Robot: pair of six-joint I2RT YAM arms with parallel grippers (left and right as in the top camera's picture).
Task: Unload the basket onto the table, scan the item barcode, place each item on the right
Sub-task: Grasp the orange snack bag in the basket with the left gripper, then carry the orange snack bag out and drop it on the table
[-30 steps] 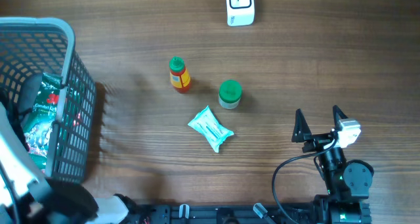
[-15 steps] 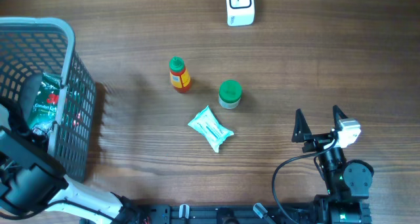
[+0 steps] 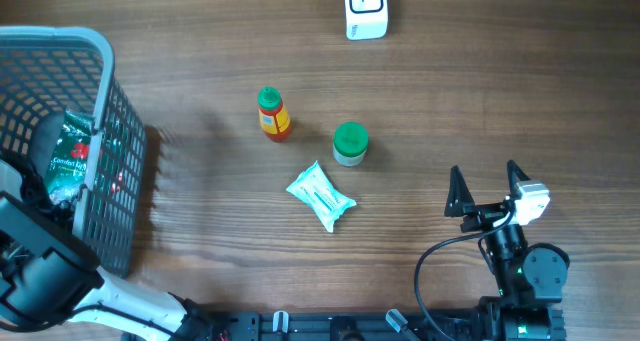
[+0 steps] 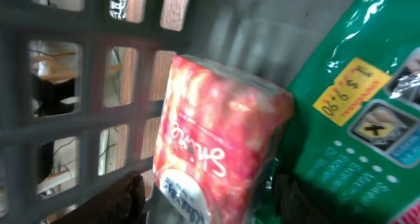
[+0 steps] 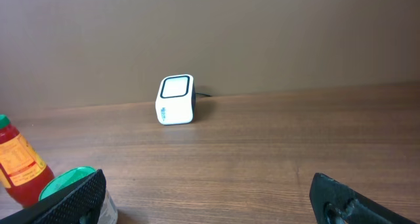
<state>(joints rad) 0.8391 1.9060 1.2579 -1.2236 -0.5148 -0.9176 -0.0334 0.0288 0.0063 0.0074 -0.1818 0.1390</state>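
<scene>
Our left pincer [image 4: 211,196] is down inside the basket [image 3: 104,56] at the left edge of the worktop [image 3: 450,101]. Its fingers stand on either side of the red packet [image 4: 220,138], which lies beside a green packet [image 4: 354,99]. We cannot tell whether they pinch it. Our right pincer [image 3: 487,189] stands wide and empty near the near right corner. The white scanner [image 3: 366,9] sits at the far edge.

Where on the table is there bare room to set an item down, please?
Bare wood lies between the grey plastic basket and the red green-capped bottle, and right of the white scanner, beyond the right end effector. The middle is crowded: bottle, green-lidded jar, white sachet.
</scene>
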